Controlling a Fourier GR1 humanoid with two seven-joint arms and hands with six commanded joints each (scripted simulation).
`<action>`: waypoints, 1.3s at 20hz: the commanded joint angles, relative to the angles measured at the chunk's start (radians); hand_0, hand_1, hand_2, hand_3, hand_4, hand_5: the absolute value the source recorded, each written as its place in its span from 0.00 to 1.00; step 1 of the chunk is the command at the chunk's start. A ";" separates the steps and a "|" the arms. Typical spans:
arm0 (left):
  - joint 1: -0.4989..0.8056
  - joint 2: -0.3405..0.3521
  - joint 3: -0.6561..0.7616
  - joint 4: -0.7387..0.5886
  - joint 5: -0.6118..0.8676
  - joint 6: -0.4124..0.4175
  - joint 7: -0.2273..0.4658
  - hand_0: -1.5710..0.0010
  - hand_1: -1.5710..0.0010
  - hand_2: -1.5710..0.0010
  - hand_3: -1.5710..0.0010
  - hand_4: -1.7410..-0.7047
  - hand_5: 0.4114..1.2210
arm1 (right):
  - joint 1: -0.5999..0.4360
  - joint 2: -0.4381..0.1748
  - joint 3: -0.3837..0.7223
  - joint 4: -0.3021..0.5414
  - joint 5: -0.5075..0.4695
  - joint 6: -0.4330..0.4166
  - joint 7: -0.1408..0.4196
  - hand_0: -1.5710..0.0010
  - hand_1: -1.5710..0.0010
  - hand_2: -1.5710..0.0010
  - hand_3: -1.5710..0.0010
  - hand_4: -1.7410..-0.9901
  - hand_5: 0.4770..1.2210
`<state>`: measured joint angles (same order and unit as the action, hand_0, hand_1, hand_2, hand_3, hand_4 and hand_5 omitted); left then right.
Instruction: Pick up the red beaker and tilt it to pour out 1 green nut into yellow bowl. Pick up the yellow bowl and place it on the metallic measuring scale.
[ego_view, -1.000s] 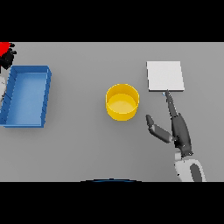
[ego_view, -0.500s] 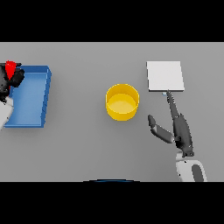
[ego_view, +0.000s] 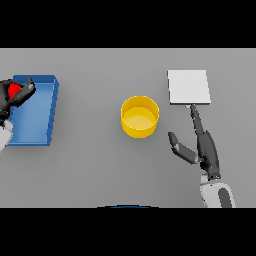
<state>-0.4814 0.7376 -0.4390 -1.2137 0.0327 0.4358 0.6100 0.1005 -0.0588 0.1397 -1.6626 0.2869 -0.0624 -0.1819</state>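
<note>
The red beaker (ego_view: 15, 90) shows at the far left edge, over the back-left corner of the blue tray, with my left hand (ego_view: 12, 97) curled round it; most of the beaker is hidden by the fingers. The yellow bowl (ego_view: 140, 116) stands upright in the middle of the table; I cannot tell whether a nut lies in it. The metallic scale (ego_view: 188, 86) is a flat square plate at the back right. My right hand (ego_view: 202, 145) rests open to the right of the bowl, fingers pointing at the scale's near edge, thumb spread toward the bowl.
A blue tray (ego_view: 42, 112) lies at the left side of the grey table. Bare table stretches between the tray and the bowl and along the front.
My left hand with the red beaker has moved right and toward me, from the far left edge to above the tray's corner. The right hand, bowl and scale have stayed in place.
</note>
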 joint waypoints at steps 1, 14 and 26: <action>-0.005 -0.001 -0.008 0.007 -0.002 -0.014 -0.001 0.51 0.59 0.58 0.61 0.79 0.33 | 0.003 -0.002 -0.003 -0.008 -0.007 0.003 -0.004 1.00 1.00 1.00 1.00 0.98 0.21; -0.031 -0.010 -0.040 0.055 -0.033 -0.054 -0.097 0.97 0.98 0.98 0.98 0.96 0.31 | -0.136 -0.161 0.070 0.012 0.123 0.130 0.084 1.00 1.00 1.00 1.00 0.93 0.27; -0.027 -0.002 -0.050 0.049 -0.031 -0.060 -0.083 1.00 1.00 1.00 1.00 0.96 0.36 | -0.539 -0.404 0.350 0.210 0.478 0.371 0.003 1.00 1.00 1.00 1.00 0.68 0.30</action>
<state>-0.5093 0.7352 -0.4887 -1.1652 0.0022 0.3758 0.5279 -0.4389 -0.4620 0.4890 -1.4533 0.7650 0.3079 -0.1777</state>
